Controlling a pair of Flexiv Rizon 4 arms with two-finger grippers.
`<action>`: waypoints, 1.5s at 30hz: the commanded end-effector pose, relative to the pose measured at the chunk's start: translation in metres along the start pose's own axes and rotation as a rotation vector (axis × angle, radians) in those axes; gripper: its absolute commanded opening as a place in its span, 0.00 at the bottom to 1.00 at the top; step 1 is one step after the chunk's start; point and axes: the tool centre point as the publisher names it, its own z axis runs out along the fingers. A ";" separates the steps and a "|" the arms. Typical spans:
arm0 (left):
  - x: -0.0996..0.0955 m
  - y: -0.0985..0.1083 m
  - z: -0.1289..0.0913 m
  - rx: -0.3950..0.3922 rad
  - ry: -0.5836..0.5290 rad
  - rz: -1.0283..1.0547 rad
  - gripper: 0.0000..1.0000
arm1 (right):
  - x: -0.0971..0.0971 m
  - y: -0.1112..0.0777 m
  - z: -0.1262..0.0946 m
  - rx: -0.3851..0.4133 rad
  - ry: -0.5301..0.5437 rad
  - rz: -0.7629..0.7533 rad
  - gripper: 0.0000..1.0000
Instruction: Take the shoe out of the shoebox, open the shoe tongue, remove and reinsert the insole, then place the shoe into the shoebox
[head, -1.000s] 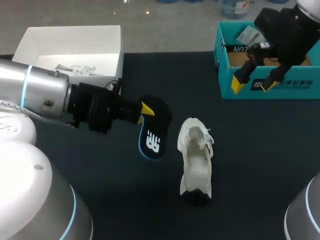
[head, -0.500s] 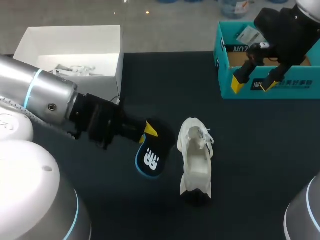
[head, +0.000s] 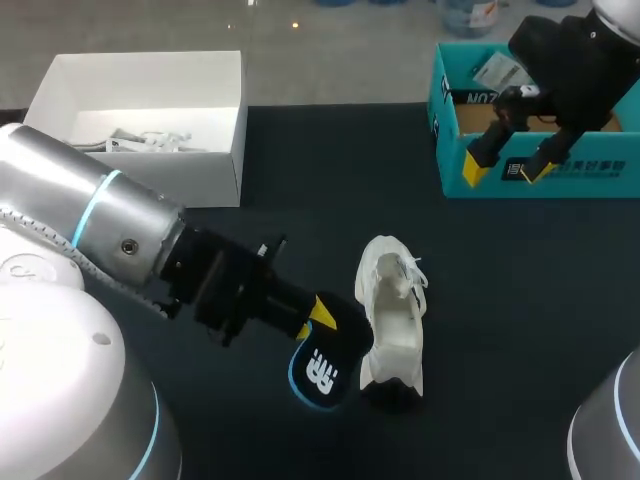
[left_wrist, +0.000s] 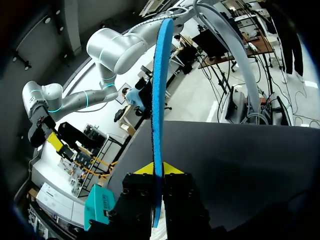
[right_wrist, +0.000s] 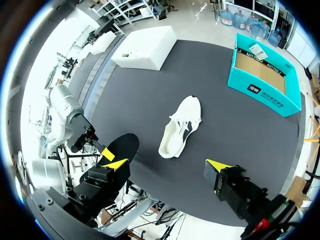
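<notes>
The left arm (head: 110, 215) stretches in low. The left gripper (head: 320, 312) is just beside the shoe (head: 392, 320), its fingers pinched onto the insole (head: 325, 368). The right arm (head: 575, 55) is well beyond the shoe, and the right gripper (head: 503, 165) points down with its fingers spread wide.

Bright, even light from above — a soft shadow, seemingly, under the shoe (head: 392, 320); left arm (head: 90, 215) gleams.

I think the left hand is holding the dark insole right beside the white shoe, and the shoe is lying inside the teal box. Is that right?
Not quite. The white shoe is not inside the teal box; it lies out on the black table, well apart from the box, as the head view shows. The rest holds: the left hand does hold the dark insole right beside the shoe.
</notes>
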 end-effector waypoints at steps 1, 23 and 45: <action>-0.003 0.017 0.024 0.035 0.000 -0.008 0.00 | 0.000 0.003 0.001 0.005 -0.001 0.000 1.00; -0.008 0.077 0.077 0.014 0.049 -0.049 0.00 | 0.000 0.003 0.001 0.005 -0.001 0.000 1.00; -0.006 0.076 0.075 -0.007 0.065 -0.024 0.00 | 0.000 0.003 0.001 0.005 -0.001 0.000 1.00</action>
